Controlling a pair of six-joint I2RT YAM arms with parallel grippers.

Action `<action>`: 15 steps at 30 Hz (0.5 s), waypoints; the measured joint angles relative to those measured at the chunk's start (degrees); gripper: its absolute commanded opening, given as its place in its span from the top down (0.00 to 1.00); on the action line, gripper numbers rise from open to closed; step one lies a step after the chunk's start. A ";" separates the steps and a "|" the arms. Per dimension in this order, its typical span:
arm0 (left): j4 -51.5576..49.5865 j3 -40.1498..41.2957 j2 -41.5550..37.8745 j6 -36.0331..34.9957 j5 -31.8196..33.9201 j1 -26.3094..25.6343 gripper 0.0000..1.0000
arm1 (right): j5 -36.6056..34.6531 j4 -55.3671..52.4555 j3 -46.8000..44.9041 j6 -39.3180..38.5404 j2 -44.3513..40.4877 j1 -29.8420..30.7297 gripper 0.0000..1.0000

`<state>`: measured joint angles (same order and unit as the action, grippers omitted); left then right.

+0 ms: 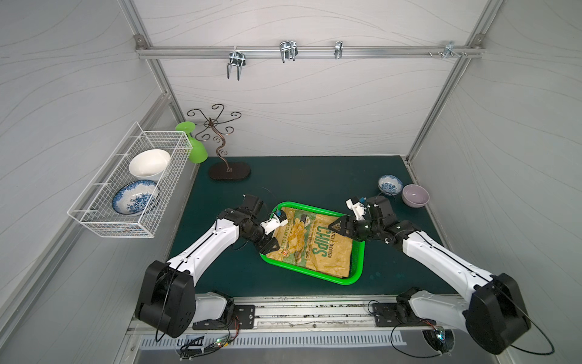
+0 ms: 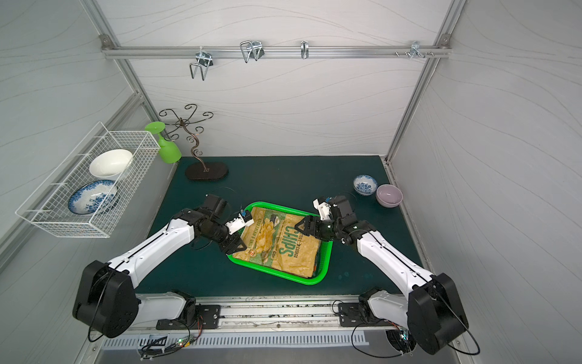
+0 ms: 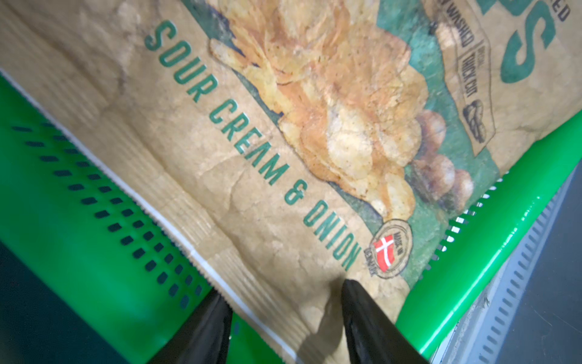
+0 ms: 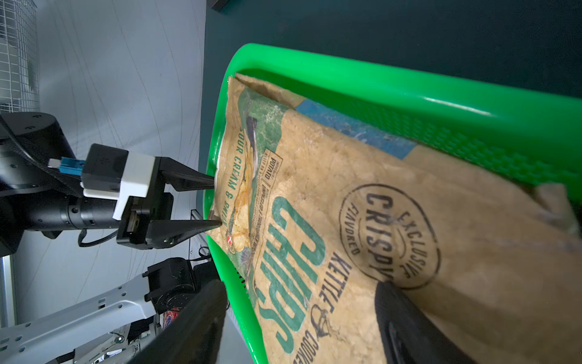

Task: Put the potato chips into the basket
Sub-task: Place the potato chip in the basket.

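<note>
chips (image 1: 315, 249) in basket (image 1: 354, 279), L gripper (image 4: 217, 204) at edge

A tan potato chips bag (image 3: 283, 132) fills most of the frame, printed "SOUR CREAM & ONION" in green beside pictured golden crisps and a round badge with a red-and-white flag. It lies in the bright green basket (image 3: 94, 220), whose slotted wall shows along the bag's crimped edge. The left gripper (image 3: 285, 288) has its two black jaws spread apart, straddling that edge. Dark tabletop (image 3: 28, 315) and a grey slotted rail (image 3: 519, 299) show beyond the basket.
</note>
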<state>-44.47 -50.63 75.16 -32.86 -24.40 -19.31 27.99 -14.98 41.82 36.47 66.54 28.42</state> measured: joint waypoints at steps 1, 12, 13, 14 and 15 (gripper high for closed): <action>0.07 0.00 0.00 0.00 0.00 -0.04 0.40 | -0.02 -0.07 0.00 -0.13 -0.22 -0.07 0.21; -3.78 -2.75 -1.84 1.01 0.24 0.02 0.32 | -1.09 -5.64 2.34 -3.96 -6.93 -0.33 0.17; -4.17 -3.32 -2.21 1.36 0.33 0.07 0.30 | -1.18 -6.01 2.78 -4.44 -7.78 -0.33 0.17; -4.68 -4.02 -2.78 1.57 0.48 0.09 0.28 | -1.25 -6.34 3.19 -4.98 -8.70 -0.33 0.17; -5.09 -4.61 -3.39 1.81 0.66 0.09 0.26 | -1.33 -6.62 3.58 -5.40 -9.57 -0.31 0.16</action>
<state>-49.56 -55.24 71.77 -31.05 -23.75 -19.22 26.65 -21.61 45.41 31.07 56.97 28.12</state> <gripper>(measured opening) 0.712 0.834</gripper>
